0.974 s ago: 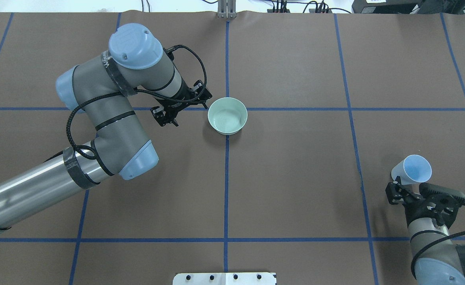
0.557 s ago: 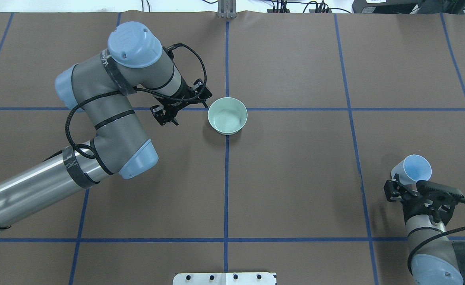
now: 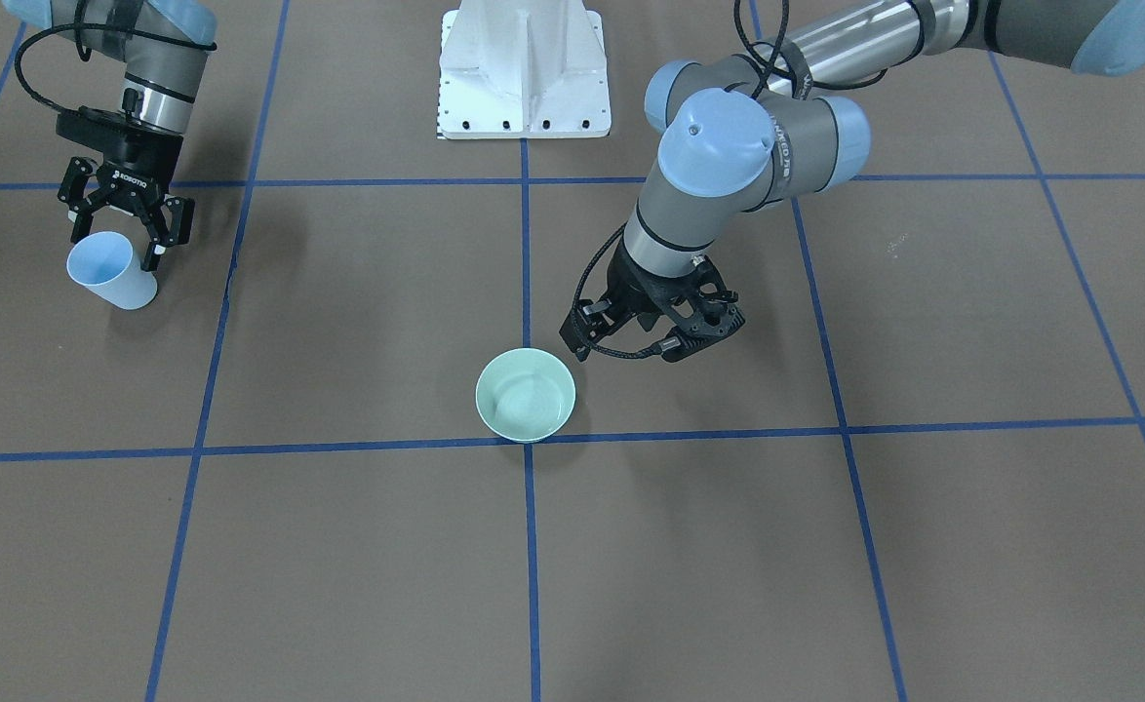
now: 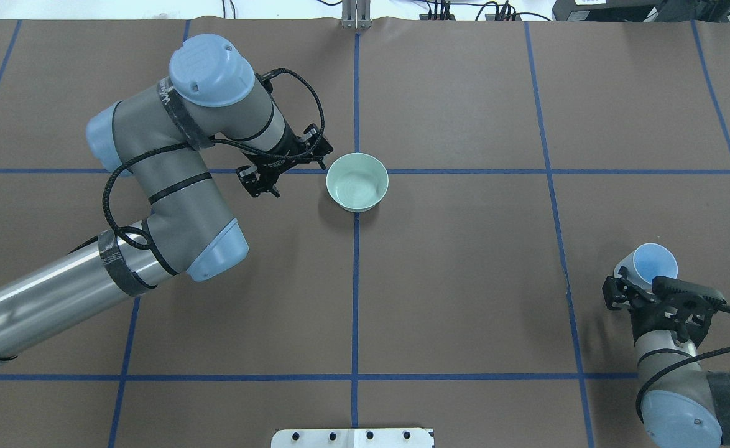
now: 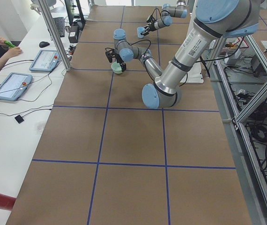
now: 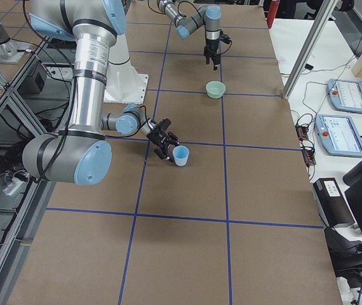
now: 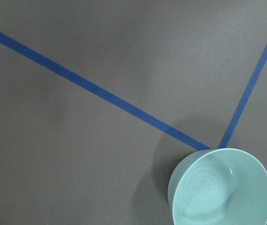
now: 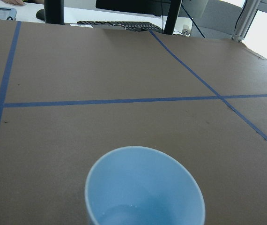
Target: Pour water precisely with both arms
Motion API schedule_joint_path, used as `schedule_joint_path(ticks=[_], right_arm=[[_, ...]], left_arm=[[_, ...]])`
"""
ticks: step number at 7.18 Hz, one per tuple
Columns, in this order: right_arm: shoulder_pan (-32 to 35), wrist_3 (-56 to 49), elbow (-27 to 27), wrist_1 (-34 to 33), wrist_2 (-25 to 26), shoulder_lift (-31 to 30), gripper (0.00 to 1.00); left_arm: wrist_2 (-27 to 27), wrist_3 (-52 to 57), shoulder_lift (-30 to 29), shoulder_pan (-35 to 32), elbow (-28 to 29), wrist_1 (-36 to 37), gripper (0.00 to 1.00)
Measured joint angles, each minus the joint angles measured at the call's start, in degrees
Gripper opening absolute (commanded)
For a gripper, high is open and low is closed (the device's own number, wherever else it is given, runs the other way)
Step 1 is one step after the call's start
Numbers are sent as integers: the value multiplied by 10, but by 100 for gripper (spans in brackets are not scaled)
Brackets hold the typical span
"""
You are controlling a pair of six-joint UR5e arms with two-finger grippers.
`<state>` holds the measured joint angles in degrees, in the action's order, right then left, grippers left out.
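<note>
"Which step is this?"

"The pick-up, I'd say. The right gripper (image 3: 115, 248) is spread wide at the blue cup (image 3: 116, 275), not yet clamped on it. The cup stands upright on the worktop (image 3: 338, 546), well apart from the bowl (image 3: 525, 395). The water (image 8: 119, 216) is a small pool in the cup's bottom."

"And the other side?"

"The left gripper (image 3: 628, 348) is open and empty, just beside the bowl."

"Next?"

"Probably close squarely on the cup, lift it level and carry it across, while the left gripper steadies the bowl."
</note>
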<state>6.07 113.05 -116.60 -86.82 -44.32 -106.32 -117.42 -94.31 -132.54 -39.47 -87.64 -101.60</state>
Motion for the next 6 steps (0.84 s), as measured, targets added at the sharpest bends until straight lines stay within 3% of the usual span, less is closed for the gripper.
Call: schedule_joint_path(ticks=[6], right_arm=[[22,-18,25,3,-2,13,99]], left_arm=[[-1,0,0,-1,-1,0,100]])
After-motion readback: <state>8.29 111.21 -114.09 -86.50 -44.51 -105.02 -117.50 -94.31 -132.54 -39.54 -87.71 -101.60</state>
